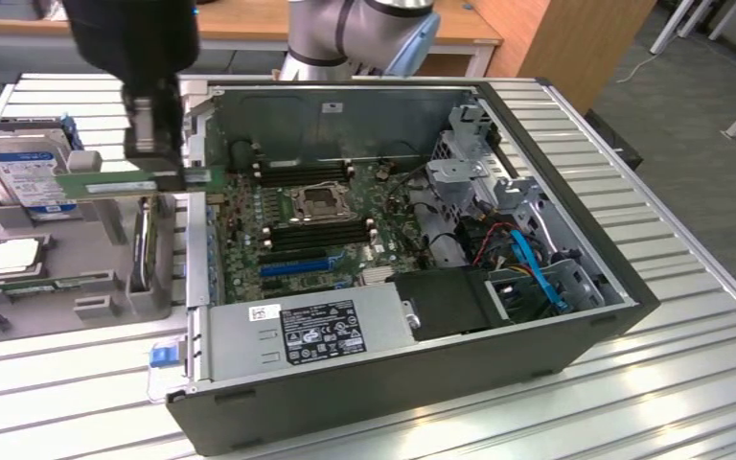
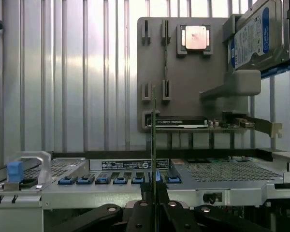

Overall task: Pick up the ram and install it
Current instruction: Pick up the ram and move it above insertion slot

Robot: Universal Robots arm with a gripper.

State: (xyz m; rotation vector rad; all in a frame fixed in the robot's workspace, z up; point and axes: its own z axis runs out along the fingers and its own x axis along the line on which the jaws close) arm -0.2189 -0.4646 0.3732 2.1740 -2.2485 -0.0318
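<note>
Slatted table (image 1: 694, 388); thin green ram (image 1: 110, 184) clamped in end effector (image 1: 157, 168)

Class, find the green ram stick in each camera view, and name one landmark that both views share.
Exterior view: the ram is held level in the gripper, at the exterior view's left, beside the open computer case.
Wrist view: the ram is edge-on, a thin strip rising from the gripper, before the grey holder.
Shared landmark: the blue-labelled hard drive.

Print on the power supply label (image 1: 323, 335) and hard drive sticker (image 1: 26, 178) is unreadable.
</note>
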